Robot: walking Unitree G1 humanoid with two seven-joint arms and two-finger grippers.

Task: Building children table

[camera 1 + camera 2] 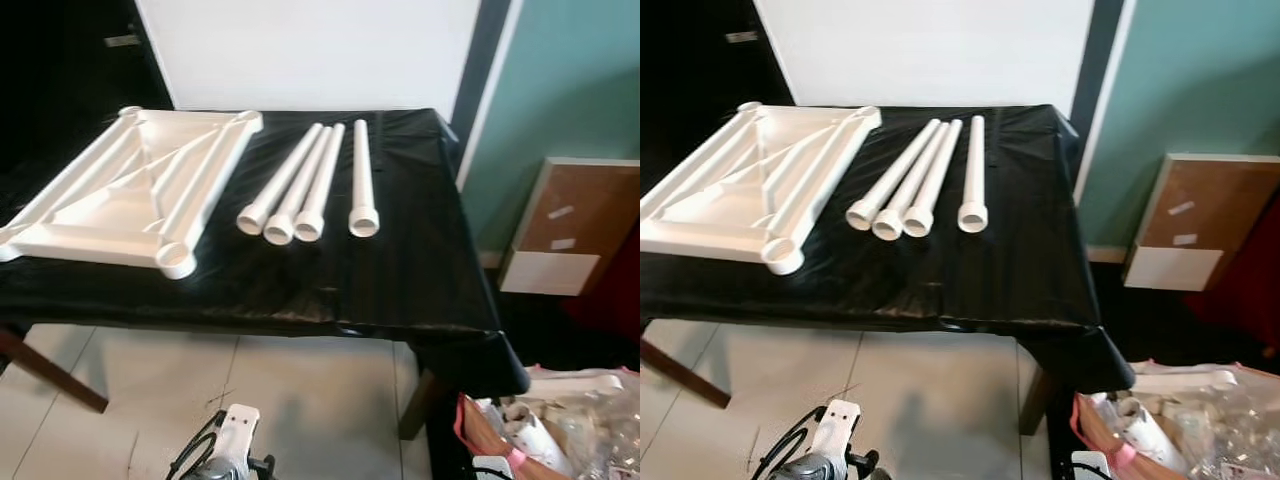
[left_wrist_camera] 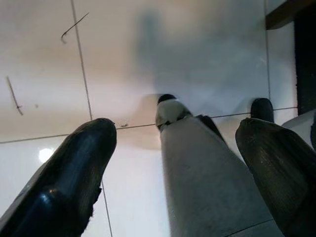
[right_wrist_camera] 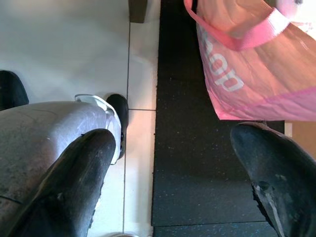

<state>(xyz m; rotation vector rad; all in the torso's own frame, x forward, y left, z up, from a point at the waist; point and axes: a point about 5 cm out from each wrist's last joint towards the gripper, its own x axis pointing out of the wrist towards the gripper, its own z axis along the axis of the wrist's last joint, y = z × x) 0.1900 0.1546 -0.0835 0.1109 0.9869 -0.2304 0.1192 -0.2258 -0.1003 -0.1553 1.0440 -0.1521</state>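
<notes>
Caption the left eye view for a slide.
White tabletop frame and four white legs laid out on a black-covered table.

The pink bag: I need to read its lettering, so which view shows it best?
The right wrist view: the pink bag looms close, white lettering and strap visible. Both eye views catch just its top at the lower right corner; the left wrist view faces floor tiles.

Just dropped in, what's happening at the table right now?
Nothing is being handled yet. The white tabletop lies underside up on the black-covered table, with four white legs beside it, three together and one apart. The left gripper and right gripper hang open over the floor, a pink bag near the right.
</notes>
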